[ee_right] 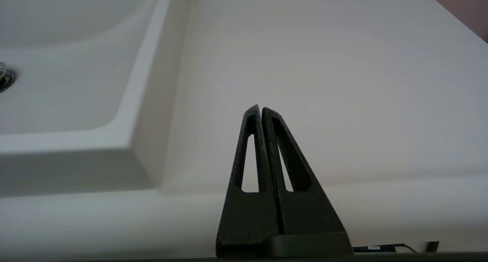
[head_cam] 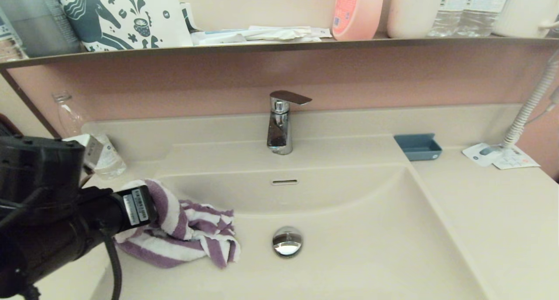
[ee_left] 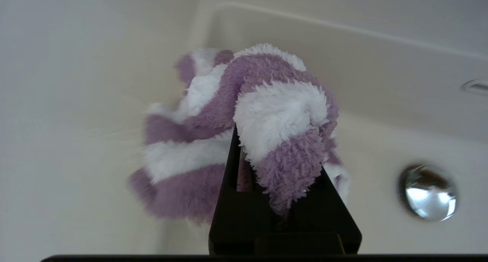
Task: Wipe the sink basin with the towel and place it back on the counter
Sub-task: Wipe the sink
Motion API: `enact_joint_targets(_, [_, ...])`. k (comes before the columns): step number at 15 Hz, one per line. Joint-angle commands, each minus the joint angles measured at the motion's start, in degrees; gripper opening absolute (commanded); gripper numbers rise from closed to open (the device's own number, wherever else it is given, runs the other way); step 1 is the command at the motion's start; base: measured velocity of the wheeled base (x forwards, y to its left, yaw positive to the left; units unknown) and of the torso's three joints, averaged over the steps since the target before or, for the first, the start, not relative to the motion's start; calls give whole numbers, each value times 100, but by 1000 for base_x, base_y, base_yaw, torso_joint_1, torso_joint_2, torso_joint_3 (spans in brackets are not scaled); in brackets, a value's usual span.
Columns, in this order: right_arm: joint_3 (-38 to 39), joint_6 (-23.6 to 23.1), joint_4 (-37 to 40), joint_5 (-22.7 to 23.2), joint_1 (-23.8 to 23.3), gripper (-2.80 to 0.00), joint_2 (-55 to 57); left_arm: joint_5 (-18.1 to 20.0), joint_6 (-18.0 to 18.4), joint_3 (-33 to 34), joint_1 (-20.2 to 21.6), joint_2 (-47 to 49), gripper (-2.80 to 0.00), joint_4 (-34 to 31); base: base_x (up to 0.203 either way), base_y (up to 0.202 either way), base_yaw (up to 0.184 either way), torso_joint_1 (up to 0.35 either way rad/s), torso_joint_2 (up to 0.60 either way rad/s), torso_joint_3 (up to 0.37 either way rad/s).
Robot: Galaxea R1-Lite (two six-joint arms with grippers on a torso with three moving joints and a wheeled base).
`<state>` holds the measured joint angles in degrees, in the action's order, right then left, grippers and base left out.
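Note:
The purple-and-white striped towel [head_cam: 183,230] lies bunched at the left side of the cream sink basin [head_cam: 371,247], partly draped over the basin's left rim. My left gripper [ee_left: 278,155] is shut on the towel [ee_left: 267,113], with a fold of cloth pinched between its black fingers; in the head view the fingers are buried in the towel. The chrome drain plug [head_cam: 287,241] sits just right of the towel, and the overflow slot [head_cam: 284,182] is on the curved back wall. My right gripper [ee_right: 261,110] is shut and empty, parked low in front of the right counter [ee_right: 324,63].
A chrome faucet [head_cam: 279,125] stands behind the basin. A clear bottle [head_cam: 94,147] stands on the left counter behind my left arm. A blue dish [head_cam: 418,146], paper cards [head_cam: 500,156] and a coiled white cord [head_cam: 530,103] are at the back right. A dark-edged shelf [head_cam: 279,44] holds bottles above.

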<state>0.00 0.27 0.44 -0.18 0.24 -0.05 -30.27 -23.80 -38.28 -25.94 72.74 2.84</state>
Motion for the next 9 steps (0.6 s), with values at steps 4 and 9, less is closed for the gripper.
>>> enact_joint_targets(4, [0,0,0,1,2,-280,5,-266,-336,158,-373,1907,-280,1516,0,0,0,0,0,0])
enact_joint_targets(9, [0,0,0,1,2,-280,5,-411,-715,-84,-764,2855,-280,1833,0,0,0,0,0,0])
